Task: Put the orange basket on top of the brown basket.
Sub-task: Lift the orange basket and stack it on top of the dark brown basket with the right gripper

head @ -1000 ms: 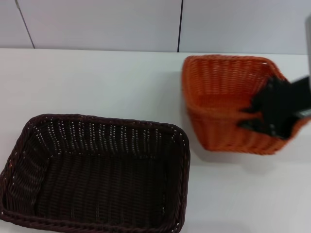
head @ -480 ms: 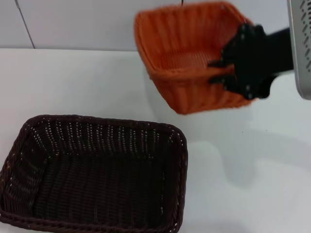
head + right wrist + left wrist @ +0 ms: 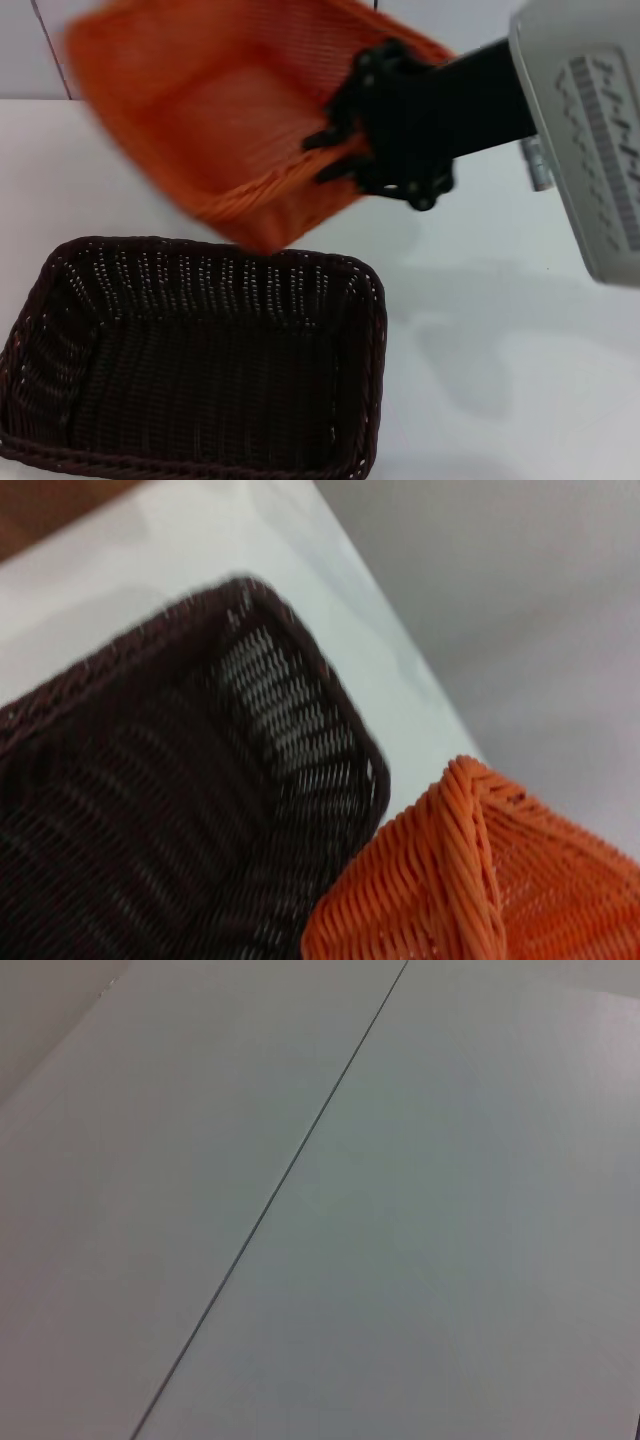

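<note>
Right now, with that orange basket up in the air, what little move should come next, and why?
Probably carry it a bit nearer and level it. The right gripper holds the orange basket tilted, its low corner just over the brown basket's far rim, not centred above it.

orange basket (image 3: 215, 120) above brown basket's (image 3: 200, 360) far edge

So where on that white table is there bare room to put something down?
Bare white table lies right of the dark brown woven basket, and behind it at left. Crowded above: the right gripper holds the orange woven basket there.
</note>
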Tool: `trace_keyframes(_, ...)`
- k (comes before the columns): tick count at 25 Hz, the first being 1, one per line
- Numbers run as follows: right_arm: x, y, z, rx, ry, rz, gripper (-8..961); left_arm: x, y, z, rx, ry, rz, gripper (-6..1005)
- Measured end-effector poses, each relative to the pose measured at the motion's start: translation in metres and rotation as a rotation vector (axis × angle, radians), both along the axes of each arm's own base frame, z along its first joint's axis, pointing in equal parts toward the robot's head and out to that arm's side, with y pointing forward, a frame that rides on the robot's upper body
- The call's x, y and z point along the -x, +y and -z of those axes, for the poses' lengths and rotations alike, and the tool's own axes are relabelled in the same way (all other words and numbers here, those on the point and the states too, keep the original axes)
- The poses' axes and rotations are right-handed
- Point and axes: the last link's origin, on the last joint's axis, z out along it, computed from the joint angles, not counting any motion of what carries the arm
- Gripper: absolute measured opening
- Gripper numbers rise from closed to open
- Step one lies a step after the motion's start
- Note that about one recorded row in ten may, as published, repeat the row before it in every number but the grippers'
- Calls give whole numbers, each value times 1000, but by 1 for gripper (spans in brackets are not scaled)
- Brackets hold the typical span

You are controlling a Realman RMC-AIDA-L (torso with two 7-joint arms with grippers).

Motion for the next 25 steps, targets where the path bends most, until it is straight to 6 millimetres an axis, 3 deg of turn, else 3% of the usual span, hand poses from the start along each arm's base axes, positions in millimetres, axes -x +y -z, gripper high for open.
trace_keyframes(5, 3, -1, 12, 114, 44, -193, 186, 2, 2, 6, -8, -36, 0, 754)
trace_keyframes(9, 4, -9, 17, 190, 89, -251, 190, 4, 1, 6, -21, -46, -7, 754)
trace_keyframes(19, -23, -32, 25, 381, 228, -223, 200, 9, -9, 1, -54, -41, -26, 754)
trace_keyframes(25, -39, -36, 26, 401, 248, -190, 206, 8, -11, 1, -57, -34, -20, 754)
